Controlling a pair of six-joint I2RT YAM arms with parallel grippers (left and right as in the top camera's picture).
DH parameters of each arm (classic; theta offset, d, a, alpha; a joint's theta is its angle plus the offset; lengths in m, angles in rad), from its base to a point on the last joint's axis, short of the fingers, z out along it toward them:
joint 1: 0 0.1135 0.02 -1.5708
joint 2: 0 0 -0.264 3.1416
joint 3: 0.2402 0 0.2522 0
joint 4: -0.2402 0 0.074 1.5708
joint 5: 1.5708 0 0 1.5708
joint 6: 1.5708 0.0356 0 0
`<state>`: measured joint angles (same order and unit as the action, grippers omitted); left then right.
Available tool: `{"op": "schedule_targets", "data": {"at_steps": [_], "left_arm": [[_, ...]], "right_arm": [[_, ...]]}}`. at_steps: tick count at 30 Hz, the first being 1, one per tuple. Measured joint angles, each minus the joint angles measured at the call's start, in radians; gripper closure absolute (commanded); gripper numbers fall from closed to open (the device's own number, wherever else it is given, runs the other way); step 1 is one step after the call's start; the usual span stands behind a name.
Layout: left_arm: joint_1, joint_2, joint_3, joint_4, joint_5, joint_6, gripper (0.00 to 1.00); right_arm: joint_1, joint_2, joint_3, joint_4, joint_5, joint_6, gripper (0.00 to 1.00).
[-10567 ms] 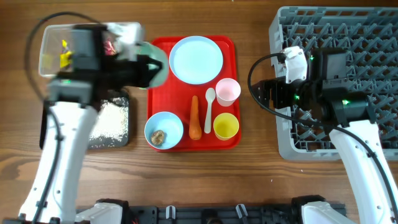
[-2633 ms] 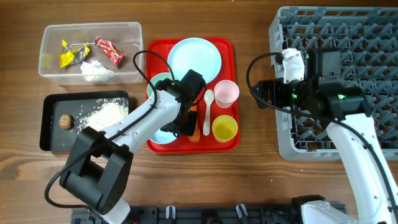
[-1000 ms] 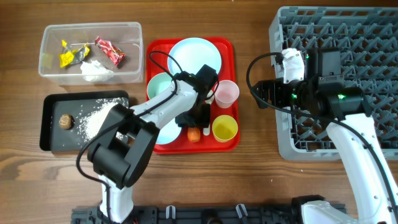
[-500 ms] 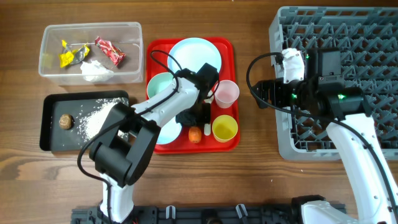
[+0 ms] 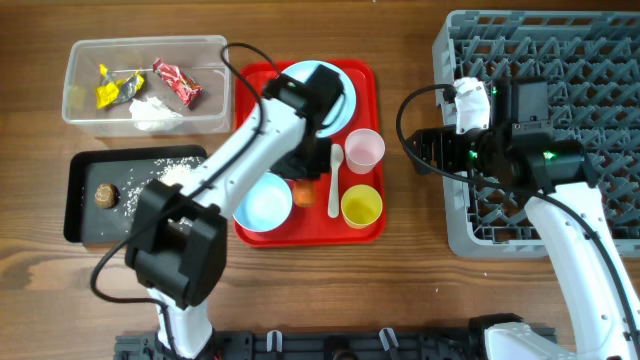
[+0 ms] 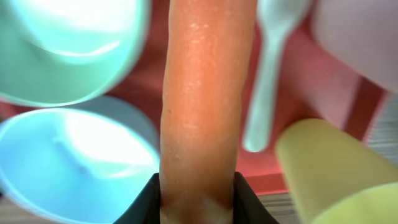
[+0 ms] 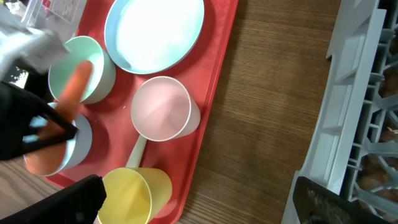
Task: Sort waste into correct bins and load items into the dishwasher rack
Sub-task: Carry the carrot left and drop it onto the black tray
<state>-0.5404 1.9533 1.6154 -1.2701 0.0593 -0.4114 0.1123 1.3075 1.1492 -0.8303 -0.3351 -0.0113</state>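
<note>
Two wrappers, a yellow wrapper [image 5: 108, 90] and a red wrapper [image 5: 175, 82], lie with a white tissue [image 5: 150, 112] in the clear tub [image 5: 145, 41] off the red tray's [image 5: 310, 229] far left corner; their print is too small to read. Bare table [image 5: 410, 270] runs between the red tray's right edge and the grey rack [image 5: 600, 60], and along the tray's near edge. The black tray [image 5: 85, 222], left of the red tray, carries rice [image 5: 165, 178] and a brown lump [image 5: 104, 195]. The left gripper [image 6: 199, 200] is clamped on the carrot [image 6: 202, 99], held over the red tray's middle between the blue bowl [image 5: 264, 203] and the spoon [image 5: 335, 185]. The plate [image 7: 154, 31], green bowl [image 7: 81, 65], pink cup [image 5: 365, 148] and yellow cup [image 5: 362, 205] sit on the red tray. The right gripper [image 5: 425, 152] hangs over the bare strip right of the red tray, jaws spread wide, holding nothing.
</note>
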Motion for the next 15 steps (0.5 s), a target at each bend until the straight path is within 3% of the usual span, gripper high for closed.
{"op": "schedule_targets", "data": {"at_steps": [15], "left_arm": [[0.435,-0.021,0.002,-0.096,-0.163,0.052,0.91]], "right_arm": [[0.000,0.000,0.000,0.000,0.000,0.000,0.00]]}}
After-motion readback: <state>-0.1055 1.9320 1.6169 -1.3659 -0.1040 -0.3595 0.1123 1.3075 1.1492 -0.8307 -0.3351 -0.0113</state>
